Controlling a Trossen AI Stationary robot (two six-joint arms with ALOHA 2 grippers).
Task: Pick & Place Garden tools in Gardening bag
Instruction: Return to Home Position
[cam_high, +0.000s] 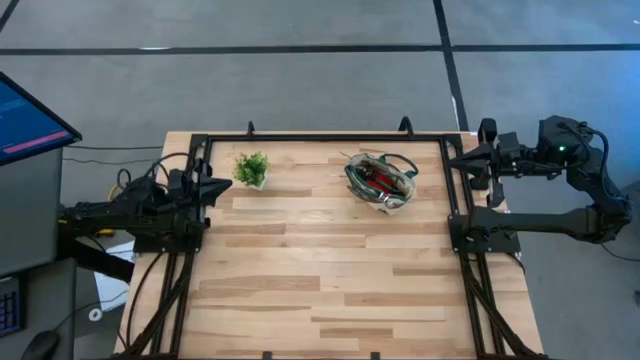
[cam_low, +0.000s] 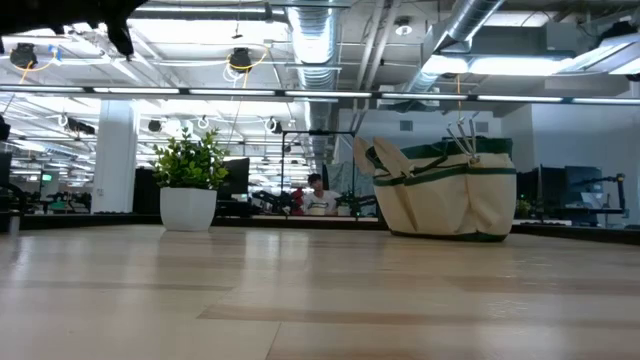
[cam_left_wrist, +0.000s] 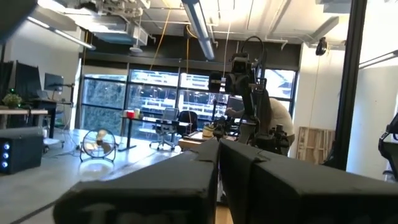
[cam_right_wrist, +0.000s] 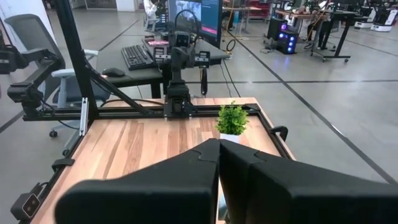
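Looking down, we see the gardening bag (cam_high: 396, 199) on the table (cam_high: 300, 290), far side, nearer the R arm, garden tools (cam_high: 378, 178) inside. L gripper (cam_high: 222, 188) at left edge, R gripper (cam_high: 455, 160) at right edge, both w/ fingers pressed together, holding nothing. Potted plant (cam_high: 251, 168) near L gripper.

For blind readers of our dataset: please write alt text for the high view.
A cream fabric gardening bag with dark green trim, garden tools inside, stands on a light wooden table, a small green potted plant apart to its left. The left gripper and right gripper, both shut, wait at the table's side edges.
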